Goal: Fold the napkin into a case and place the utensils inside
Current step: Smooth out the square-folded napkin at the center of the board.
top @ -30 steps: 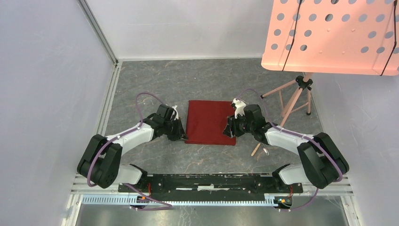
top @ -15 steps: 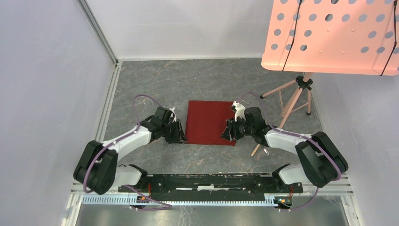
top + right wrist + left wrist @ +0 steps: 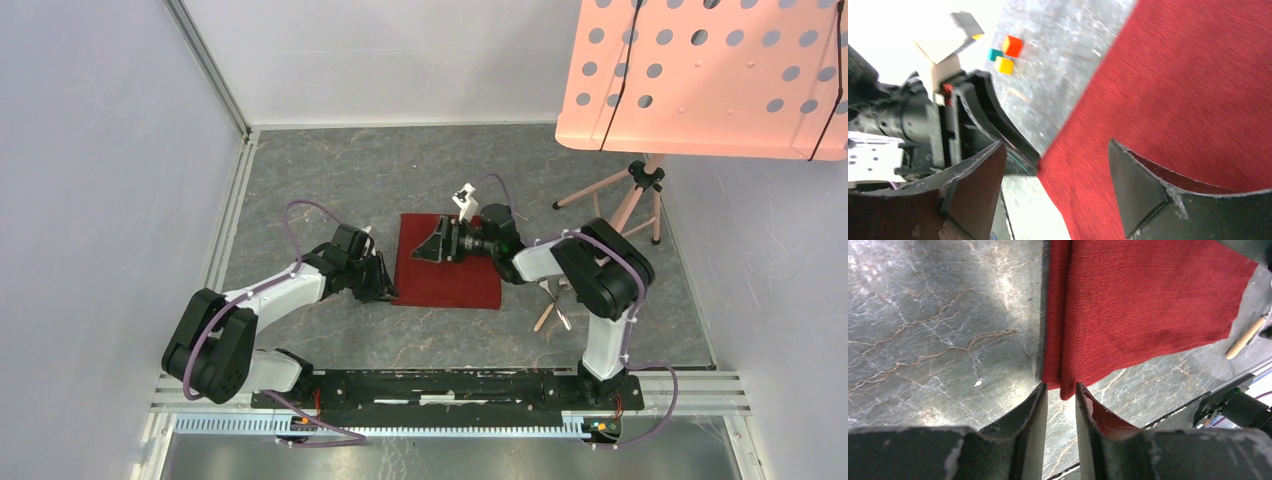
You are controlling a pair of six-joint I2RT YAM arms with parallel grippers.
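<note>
The napkin (image 3: pixel 462 282) looks folded once, not yet a case. The utensils (image 3: pixel 556 302) lie outside, to its right. My left gripper (image 3: pixel 1060 388) is narrow at the near-left corner, and I cannot tell whether it grips. My right gripper (image 3: pixel 1058 170) gapes wide.

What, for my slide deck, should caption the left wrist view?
Left gripper, slightly open, poised at a corner of the maroon napkin on the grey marbled table.

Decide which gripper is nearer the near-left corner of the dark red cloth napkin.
Left. The left gripper is right at that corner of the napkin; the right gripper is open above the cloth, farther back.
</note>
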